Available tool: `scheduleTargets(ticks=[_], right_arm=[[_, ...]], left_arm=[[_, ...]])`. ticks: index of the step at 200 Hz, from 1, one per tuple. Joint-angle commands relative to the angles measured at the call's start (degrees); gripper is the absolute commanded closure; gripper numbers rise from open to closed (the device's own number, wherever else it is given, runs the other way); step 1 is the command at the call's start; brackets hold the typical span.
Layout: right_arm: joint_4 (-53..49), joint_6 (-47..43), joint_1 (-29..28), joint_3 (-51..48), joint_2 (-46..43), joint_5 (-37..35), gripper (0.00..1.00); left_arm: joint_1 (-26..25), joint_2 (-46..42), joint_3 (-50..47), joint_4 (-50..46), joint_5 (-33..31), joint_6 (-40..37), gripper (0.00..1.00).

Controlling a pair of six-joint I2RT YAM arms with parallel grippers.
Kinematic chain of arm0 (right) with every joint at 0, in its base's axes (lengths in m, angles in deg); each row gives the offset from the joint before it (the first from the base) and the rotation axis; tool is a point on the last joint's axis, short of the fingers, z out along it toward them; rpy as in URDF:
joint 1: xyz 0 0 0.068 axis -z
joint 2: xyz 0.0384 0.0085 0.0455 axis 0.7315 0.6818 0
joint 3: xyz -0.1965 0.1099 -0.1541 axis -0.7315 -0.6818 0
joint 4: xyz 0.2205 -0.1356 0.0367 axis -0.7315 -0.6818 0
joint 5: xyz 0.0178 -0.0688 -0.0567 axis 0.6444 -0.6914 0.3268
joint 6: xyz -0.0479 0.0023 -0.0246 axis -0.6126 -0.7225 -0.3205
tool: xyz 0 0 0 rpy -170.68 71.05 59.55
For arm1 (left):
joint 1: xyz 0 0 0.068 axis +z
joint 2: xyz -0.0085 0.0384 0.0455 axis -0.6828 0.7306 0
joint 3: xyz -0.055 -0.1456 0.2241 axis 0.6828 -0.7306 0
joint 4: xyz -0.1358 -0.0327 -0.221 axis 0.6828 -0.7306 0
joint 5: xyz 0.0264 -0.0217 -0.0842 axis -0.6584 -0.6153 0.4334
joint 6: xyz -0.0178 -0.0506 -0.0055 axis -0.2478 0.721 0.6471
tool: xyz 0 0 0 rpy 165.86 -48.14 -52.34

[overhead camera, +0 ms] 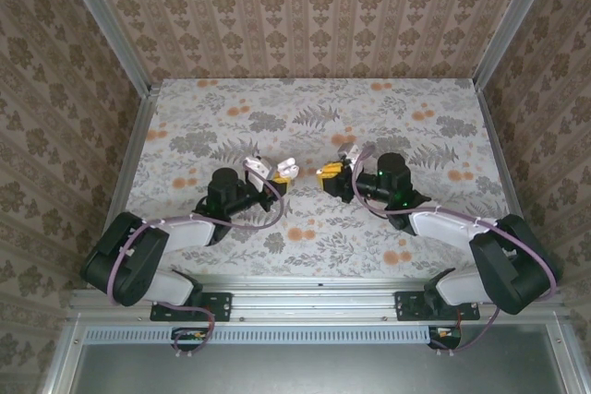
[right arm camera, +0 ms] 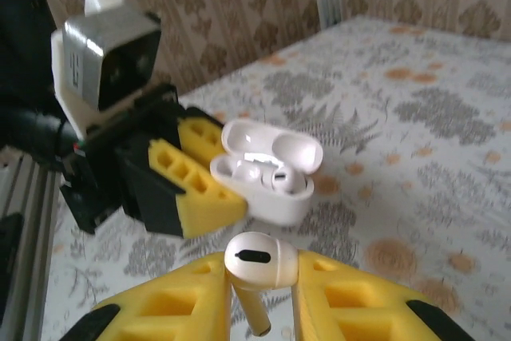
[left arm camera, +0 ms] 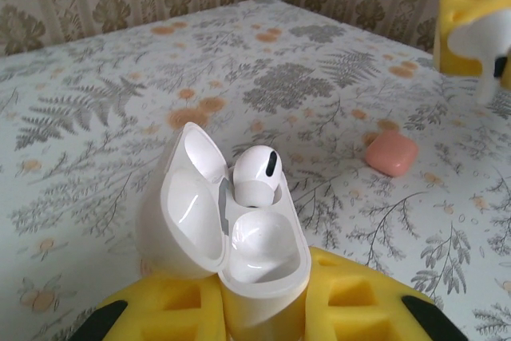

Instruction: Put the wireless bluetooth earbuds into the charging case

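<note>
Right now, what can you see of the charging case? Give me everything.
The charging case is white, glossy plastic, pill-shaped with rounded corners. Its hinged lid stands open, swung to the left in the left wrist view. One white earbud sits in the far socket, stem down; the near socket is empty. The left end effector is shut on its lower body, yellow fingers on both sides.

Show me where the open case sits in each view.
Top external: case just left of centre, at the tip of the left hand.
Left wrist: case bottom centre, lid swung left, one earbud seated.
Right wrist: case near centre, lid up.
Shared landmark: the yellow fingers clamping it.
</note>
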Motion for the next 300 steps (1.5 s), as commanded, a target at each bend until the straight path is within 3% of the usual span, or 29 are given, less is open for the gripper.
scheduleTargets(ticks=[1,75,230,300], right_arm=[[10.3,7.3,0.5,-1.2,-1.0,-0.1,0.76],[20.6,17.6,0.0,0.8,2.5,1.2,0.76],[22.1,13.3,-6.5,7.3,11.3,-1.3,0.75],[23.6,12.9,-7.3,6.7,13.1,-6.0,0.75]], left_arm=[[-0.7,0.4,2.3,4.4,1.6,-1.8,0.97],[-2.0,-0.3,3.9,5.5,2.7,-1.9,0.96],[-4.2,-2.7,5.9,3.4,2.3,-4.4,0.97],[-4.5,-5.0,6.1,2.6,2.1,-4.2,0.96]])
